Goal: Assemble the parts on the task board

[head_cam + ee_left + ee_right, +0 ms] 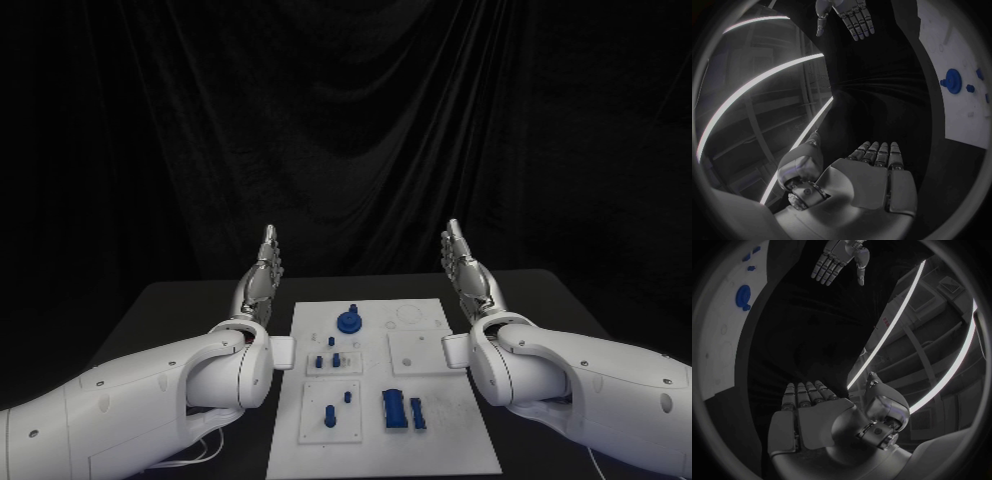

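The white task board (433,440) lies in the middle of the black table. On it are several blue parts: a round knob (349,322) near the far end, small pegs (333,358) in the left middle block, a piece (330,415) at the near left, and two upright blocks (394,409) at the near right. My left hand (263,275) is raised off the table to the left of the board, fingers straight and together, holding nothing. My right hand (469,270) mirrors it on the right side, also flat and empty. The left wrist view shows the knob (952,81); the right wrist view shows the knob (743,296).
The black table (180,305) extends past both sides of the board. A dark curtain hangs behind it. A thin white cable (216,450) lies by my left arm at the near left.
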You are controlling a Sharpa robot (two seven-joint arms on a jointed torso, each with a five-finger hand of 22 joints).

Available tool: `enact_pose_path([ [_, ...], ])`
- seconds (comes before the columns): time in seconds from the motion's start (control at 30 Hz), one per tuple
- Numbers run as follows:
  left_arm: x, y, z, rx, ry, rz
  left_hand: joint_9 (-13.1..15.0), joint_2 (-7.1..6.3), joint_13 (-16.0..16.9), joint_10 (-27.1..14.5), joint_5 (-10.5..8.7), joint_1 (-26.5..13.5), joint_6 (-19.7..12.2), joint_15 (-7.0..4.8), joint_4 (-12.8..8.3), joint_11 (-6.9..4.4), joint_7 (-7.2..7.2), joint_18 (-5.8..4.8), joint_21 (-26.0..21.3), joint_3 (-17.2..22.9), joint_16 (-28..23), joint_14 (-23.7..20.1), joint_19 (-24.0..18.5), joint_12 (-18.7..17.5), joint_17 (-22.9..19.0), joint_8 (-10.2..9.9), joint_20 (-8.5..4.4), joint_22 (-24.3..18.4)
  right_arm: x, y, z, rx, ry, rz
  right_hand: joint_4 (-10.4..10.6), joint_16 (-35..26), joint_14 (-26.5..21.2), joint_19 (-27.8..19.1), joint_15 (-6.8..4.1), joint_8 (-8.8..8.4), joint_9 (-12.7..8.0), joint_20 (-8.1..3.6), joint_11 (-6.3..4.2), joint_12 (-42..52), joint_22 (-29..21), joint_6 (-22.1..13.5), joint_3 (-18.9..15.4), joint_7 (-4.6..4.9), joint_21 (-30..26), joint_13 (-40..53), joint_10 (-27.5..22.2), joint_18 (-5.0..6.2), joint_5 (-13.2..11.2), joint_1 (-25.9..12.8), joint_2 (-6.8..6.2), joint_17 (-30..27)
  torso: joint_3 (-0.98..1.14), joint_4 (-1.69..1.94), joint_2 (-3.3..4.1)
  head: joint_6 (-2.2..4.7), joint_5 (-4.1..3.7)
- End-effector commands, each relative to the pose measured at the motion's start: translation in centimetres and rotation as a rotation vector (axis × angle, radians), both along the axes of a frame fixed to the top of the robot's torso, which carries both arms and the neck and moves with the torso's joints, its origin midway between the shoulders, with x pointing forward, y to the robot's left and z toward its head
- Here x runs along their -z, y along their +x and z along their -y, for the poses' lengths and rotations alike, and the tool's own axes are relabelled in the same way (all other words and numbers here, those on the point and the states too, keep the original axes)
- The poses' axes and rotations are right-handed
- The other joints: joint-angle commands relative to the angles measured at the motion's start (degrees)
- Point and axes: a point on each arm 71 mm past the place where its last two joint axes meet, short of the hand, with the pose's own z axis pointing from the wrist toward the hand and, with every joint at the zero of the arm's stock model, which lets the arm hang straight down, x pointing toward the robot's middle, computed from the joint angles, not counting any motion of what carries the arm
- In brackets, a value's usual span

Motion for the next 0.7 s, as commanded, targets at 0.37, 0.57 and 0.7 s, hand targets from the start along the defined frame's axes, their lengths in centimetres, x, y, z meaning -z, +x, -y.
enact_pose_path([
  [0.37,-0.19,0.04,-0.01,-0.022,0.002,0.0,-0.08,-0.08,-0.09,-0.12,-1.07,-10.9,-0.02,-0.3,-0.38,-0.32,0.4,-0.77,-0.2,-0.03,-0.38,0.08,-0.04,-0.38,-0.08,-0.28,-0.41,-0.08,0.33,0.3,0.05,0.047,0.124,-0.047,-0.46,-0.2,-0.07,-0.02,-0.35,-0.38,-0.08,-0.28,-0.3,-0.2,-0.06,-0.48,-0.01,-0.06,-0.36,-0.07,0.09,-0.89,-0.39,-7.16,0.04,-0.07,0.01,-0.01,0.0,-0.01,-0.01],
  [0.57,-0.19,0.04,-0.01,-0.022,0.002,0.0,-0.08,-0.08,-0.09,-0.12,-1.07,-10.9,-0.02,-0.3,-0.38,-0.32,0.4,-0.77,-0.2,-0.03,-0.38,0.08,-0.04,-0.38,-0.08,-0.28,-0.41,-0.08,0.33,0.3,0.05,0.047,0.124,-0.047,-0.46,-0.2,-0.07,-0.02,-0.35,-0.38,-0.08,-0.28,-0.3,-0.2,-0.06,-0.48,-0.01,-0.06,-0.36,-0.07,0.09,-0.89,-0.39,-7.16,0.04,-0.07,0.01,-0.01,0.0,-0.01,-0.01],
  [0.7,-0.19,0.04,-0.01,-0.022,0.002,0.0,-0.08,-0.08,-0.09,-0.12,-1.07,-10.9,-0.02,-0.3,-0.38,-0.32,0.4,-0.77,-0.2,-0.03,-0.38,0.08,-0.04,-0.38,-0.08,-0.28,-0.41,-0.08,0.33,0.3,0.05,0.047,0.124,-0.047,-0.46,-0.2,-0.07,-0.02,-0.35,-0.38,-0.08,-0.28,-0.3,-0.2,-0.06,-0.48,-0.01,-0.06,-0.36,-0.07,0.09,-0.89,-0.39,-7.16,0.04,-0.07,0.01,-0.01,0.0,-0.01,-0.01],
])
